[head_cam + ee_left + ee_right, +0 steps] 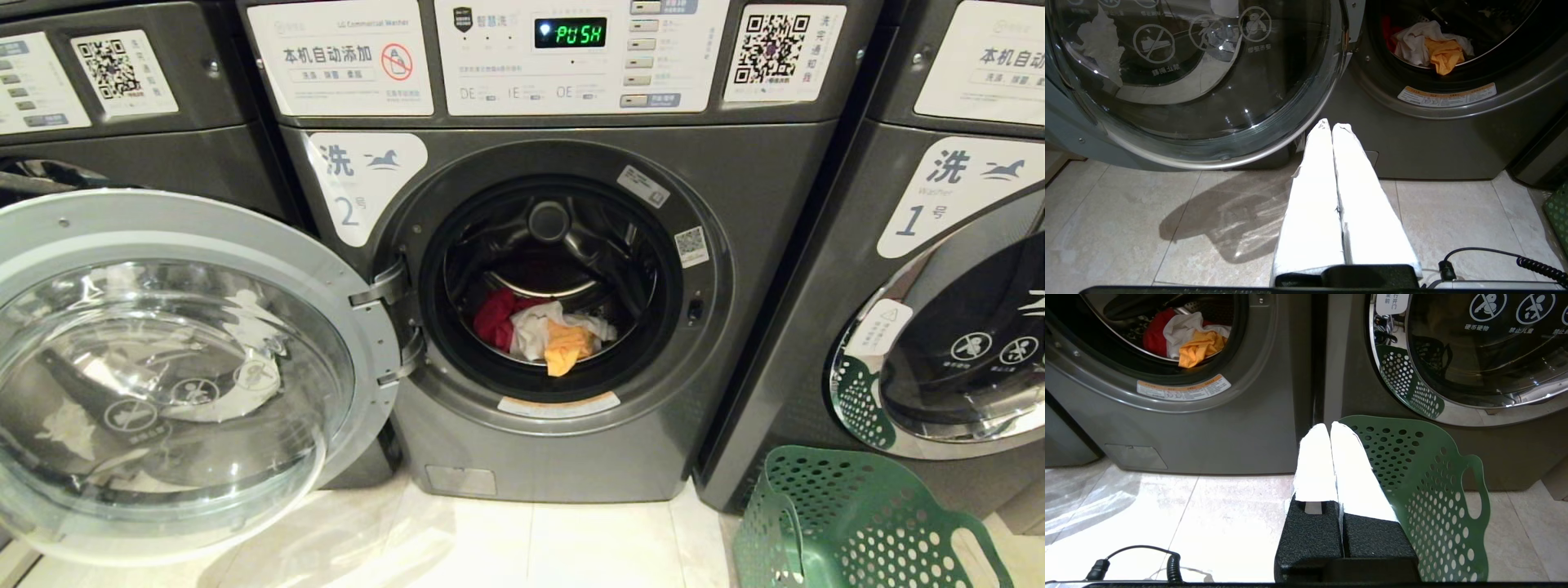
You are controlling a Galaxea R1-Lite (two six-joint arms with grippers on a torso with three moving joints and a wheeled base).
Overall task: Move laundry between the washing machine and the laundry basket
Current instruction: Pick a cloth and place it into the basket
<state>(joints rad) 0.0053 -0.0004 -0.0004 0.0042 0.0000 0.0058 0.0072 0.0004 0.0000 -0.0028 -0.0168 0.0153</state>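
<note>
Dark grey front-loader washing machine (563,310) door open; red, white and yellow-orange soft laundry (543,327) inside the drum. Green perforated plastic laundry basket (857,523) on floor beside it. Left gripper (1331,125) and right gripper (1329,426) pressed together, holding nothing.

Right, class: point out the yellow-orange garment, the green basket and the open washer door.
yellow-orange garment (566,345), head view, middle of the cloth.
green basket (849,523), head view, perforated wall.
washer door (367,310), head view, grey rim by the hinge.

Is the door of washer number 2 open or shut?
Open. The washing machine's glass door is swung out to the left on its hinge, leaving the drum mouth uncovered with the laundry lying inside.
</note>
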